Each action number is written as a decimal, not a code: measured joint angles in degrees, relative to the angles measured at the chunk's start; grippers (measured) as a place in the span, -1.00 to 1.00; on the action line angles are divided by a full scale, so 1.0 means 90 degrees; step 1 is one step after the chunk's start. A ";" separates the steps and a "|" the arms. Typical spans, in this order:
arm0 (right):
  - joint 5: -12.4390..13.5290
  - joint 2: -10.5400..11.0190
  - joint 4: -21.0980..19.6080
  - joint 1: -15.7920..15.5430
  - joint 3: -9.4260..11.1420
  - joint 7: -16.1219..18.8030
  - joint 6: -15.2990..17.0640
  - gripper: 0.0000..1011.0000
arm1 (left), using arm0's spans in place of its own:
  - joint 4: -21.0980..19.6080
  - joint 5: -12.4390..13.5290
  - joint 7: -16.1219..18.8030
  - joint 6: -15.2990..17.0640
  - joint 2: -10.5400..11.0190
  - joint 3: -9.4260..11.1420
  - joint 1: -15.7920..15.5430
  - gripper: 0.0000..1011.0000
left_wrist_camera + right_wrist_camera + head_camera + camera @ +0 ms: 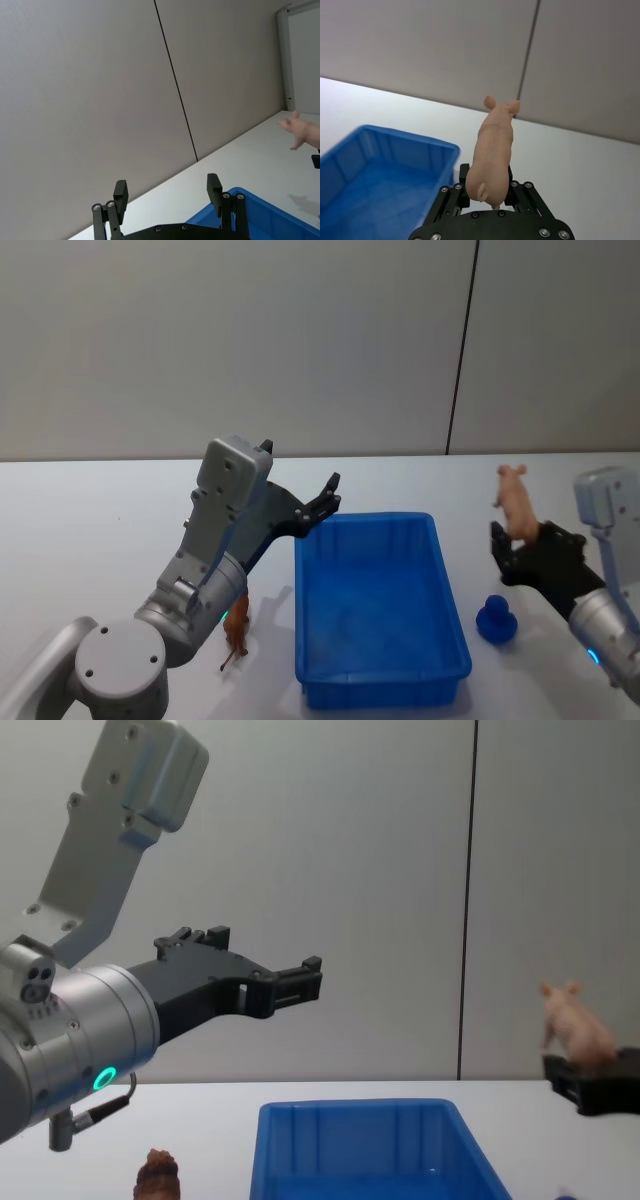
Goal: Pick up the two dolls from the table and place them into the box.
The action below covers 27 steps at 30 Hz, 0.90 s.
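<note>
The pale pink pig doll [515, 498] is held up in the air right of the box, with my right gripper [512, 540] shut on its hind end. In the right wrist view the pig [495, 145] stands upright between the fingers [519, 192]. The chest view shows it [575, 1025] raised well above the table. The reddish-brown doll [237, 625] stands on the white table [90, 540] just left of the blue box [370, 518]. My left gripper [325, 502] hovers open and empty above the box's far left corner, its fingers [214, 186] spread wide.
A small dark blue toy [495, 620] sits on the table right of the box, below my right gripper. A grey wall stands behind the table. The box [350, 1104] interior looks bare.
</note>
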 joint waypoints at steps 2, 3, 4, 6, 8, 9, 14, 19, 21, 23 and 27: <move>-0.0014 -0.0014 -0.0028 0.0036 -0.0016 0.0134 -0.0025 -0.33 | 0.0000 0.0000 0.0000 0.0000 0.0000 0.0000 0.0000 0.98; -0.0025 -0.0027 -0.0048 0.0069 -0.0030 0.0249 -0.0041 -0.33 | 0.0000 0.0000 0.0000 0.0000 0.0000 0.0000 0.0000 0.98; -0.0029 -0.0037 -0.0059 0.0092 -0.0041 0.0309 -0.0047 -0.33 | 0.0000 0.0000 0.0000 0.0000 0.0000 0.0000 0.0000 0.98; -0.0036 -0.0052 -0.0073 0.0128 -0.0055 0.0445 -0.0056 -0.33 | 0.0000 0.0000 0.0000 0.0000 0.0000 0.0000 0.0000 0.98; -0.0041 -0.0080 -0.0090 0.0189 -0.0082 0.0632 -0.0061 -0.33 | 0.0000 0.0000 0.0000 0.0000 0.0000 0.0000 0.0000 0.98; -0.0041 -0.0089 -0.0091 0.0209 -0.0090 0.0712 -0.0061 -0.33 | 0.0000 0.0000 0.0000 0.0000 0.0000 0.0000 0.0000 0.98; -0.0031 -0.0167 -0.0091 0.0374 -0.0154 0.1181 0.0003 -0.33 | 0.0000 0.0000 0.0000 0.0000 0.0000 0.0000 0.0000 0.98; 0.0022 -0.0243 -0.0039 0.0519 -0.0208 0.1594 0.0160 -0.33 | 0.0000 0.0000 0.0000 0.0000 0.0000 0.0000 0.0000 0.98; 0.0056 -0.0288 0.0006 0.0606 -0.0236 0.1809 0.0282 -0.33 | 0.0000 0.0000 0.0000 0.0000 0.0000 0.0000 0.0000 0.98; 0.0087 -0.0336 0.0060 0.0700 -0.0269 0.1995 0.0413 -0.33 | 0.0000 0.0000 0.0000 0.0000 0.0000 0.0000 0.0000 0.98; 0.0147 -0.0415 0.0159 0.0845 -0.0322 0.2316 0.0683 -0.33 | 0.0000 0.0000 0.0000 0.0000 0.0000 0.0000 0.0000 0.98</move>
